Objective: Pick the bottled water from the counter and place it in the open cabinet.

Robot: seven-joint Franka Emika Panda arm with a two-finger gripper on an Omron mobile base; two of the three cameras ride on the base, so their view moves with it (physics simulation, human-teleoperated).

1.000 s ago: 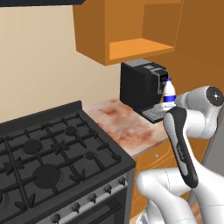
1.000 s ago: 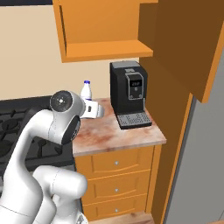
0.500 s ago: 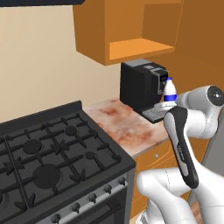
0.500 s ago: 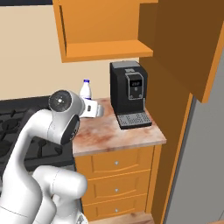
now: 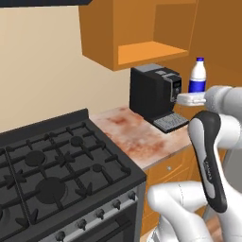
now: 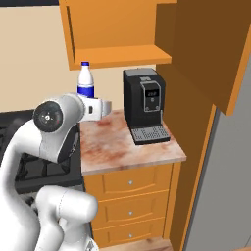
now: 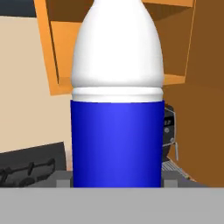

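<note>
I hold the bottled water [image 5: 197, 75] upright in the air; it has a blue cap and a blue label. It hangs in front of and just below the open shelf of the orange wall cabinet [image 5: 146, 50]. From the right side the bottled water [image 6: 86, 83] stands above my white hand, below the left end of the cabinet [image 6: 120, 29] opening. My gripper [image 5: 191, 98] [image 6: 98, 108] is shut on its lower part. Close up, the bottle [image 7: 117, 109] stands between the fingertips [image 7: 64, 180], with the cabinet [image 7: 57, 52] behind. The long island counter is out of view.
A black coffee machine [image 5: 153, 92] [image 6: 144, 105] stands on a short marbled top [image 5: 132, 134] under the cabinet. A black gas stove [image 5: 52, 175] lies to the left. The open cabinet door [image 6: 206, 44] juts out at the right, above orange drawers [image 6: 130, 184].
The bottled water has risen with my gripper, from below the coffee machine's top to just under the cabinet shelf. The base has not moved.
</note>
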